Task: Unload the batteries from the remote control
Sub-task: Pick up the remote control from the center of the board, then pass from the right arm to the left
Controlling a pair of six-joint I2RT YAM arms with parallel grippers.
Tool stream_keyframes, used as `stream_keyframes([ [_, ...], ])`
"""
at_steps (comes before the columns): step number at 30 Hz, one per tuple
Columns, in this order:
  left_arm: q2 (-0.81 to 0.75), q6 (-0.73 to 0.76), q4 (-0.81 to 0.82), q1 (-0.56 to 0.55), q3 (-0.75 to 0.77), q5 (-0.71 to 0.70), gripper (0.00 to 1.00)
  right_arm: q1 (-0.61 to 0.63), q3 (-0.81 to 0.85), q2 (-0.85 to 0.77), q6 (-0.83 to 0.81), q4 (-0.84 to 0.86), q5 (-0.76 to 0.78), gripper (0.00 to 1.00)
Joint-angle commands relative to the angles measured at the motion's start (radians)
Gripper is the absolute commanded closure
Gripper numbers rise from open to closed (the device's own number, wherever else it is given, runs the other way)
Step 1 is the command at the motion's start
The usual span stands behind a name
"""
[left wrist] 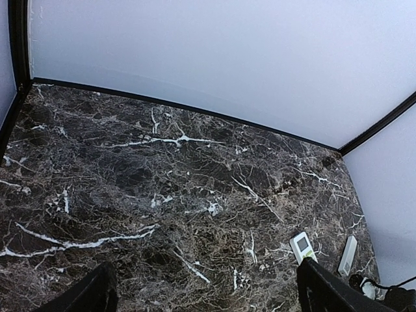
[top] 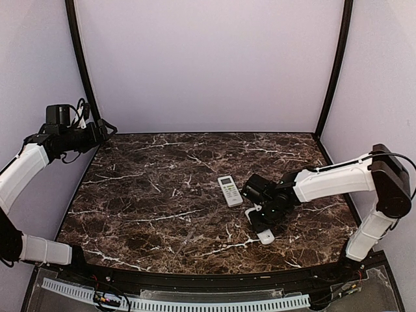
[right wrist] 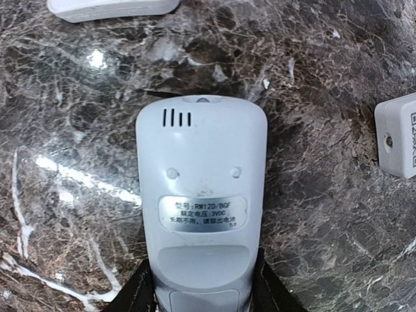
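Directly beneath the right gripper (right wrist: 203,283), we found the white plastic remote control (right wrist: 201,162) lying back-up on the dark marble table (right wrist: 325,227), its long axis pointing away from the wrist. Both fingers (right wrist: 140,294) clamped its battery-cover end. No batteries showed. The left gripper (left wrist: 208,302) hung spread, well apart.

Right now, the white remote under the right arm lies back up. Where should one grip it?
Take the remote across its long sides near the battery-cover end, coming straight down. It lies flat on the table, so only those parallel edges offer the jaws a hold.
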Motion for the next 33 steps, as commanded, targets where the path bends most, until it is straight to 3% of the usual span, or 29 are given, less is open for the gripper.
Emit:
stream_keyframes([
  [1,-0.002,0.011,-0.015,-0.006,-0.006,-0.004,0.04,0.014,0.023,-0.085,-0.034,0.038,0.0,0.75],
  [4,0.004,0.01,0.001,-0.028,-0.013,0.022,0.05,0.014,0.034,-0.128,-0.071,0.081,-0.028,0.75],
  [10,0.075,0.013,0.028,-0.217,-0.023,0.072,0.07,0.014,0.094,-0.103,-0.143,0.225,-0.067,0.75],
  [18,0.259,-0.057,0.107,-0.386,-0.022,0.323,0.17,0.03,0.246,0.063,-0.252,0.443,-0.153,0.75],
  [28,0.333,-0.097,0.164,-0.434,-0.029,0.429,0.18,0.073,0.461,0.242,-0.325,0.501,-0.209,0.74],
  [33,0.363,-0.115,0.148,-0.434,-0.019,0.436,0.26,0.093,0.52,0.278,-0.345,0.509,-0.218,0.74],
])
